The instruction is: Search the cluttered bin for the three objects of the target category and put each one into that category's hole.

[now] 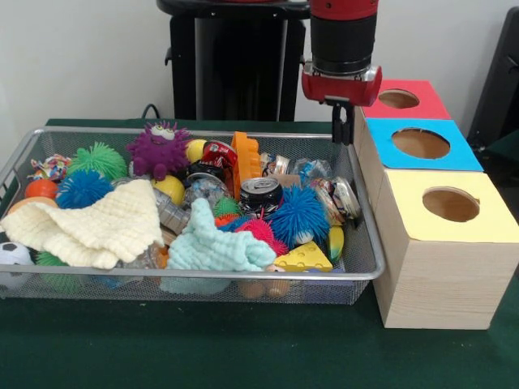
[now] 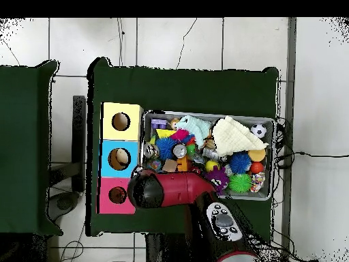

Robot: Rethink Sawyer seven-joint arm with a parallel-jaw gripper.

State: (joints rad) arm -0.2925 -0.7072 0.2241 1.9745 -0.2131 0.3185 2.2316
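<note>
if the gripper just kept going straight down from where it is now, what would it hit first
Probably the far right corner of the silver wire mesh basket, or the narrow gap beside the red-topped wooden box. The black-tipped red gripper hangs right over that boundary; depth is unclear.

I count one wire bin (image 1: 361,274) on the surface (image 1: 243,348), and three wooden boxes beside it, one hole apiece: yellow-topped (image 1: 448,243), blue-topped (image 1: 422,144), red-topped (image 1: 401,100). In the bin I make out two cloths, a cream one (image 1: 97,227) and a mint one (image 1: 212,247); two blue spiky balls (image 1: 81,189) (image 1: 300,215); at least two green spiky balls (image 1: 99,159); one purple fuzzy monster (image 1: 160,148); one cheese wedge (image 1: 302,258); one soccer ball (image 1: 12,255).
</note>
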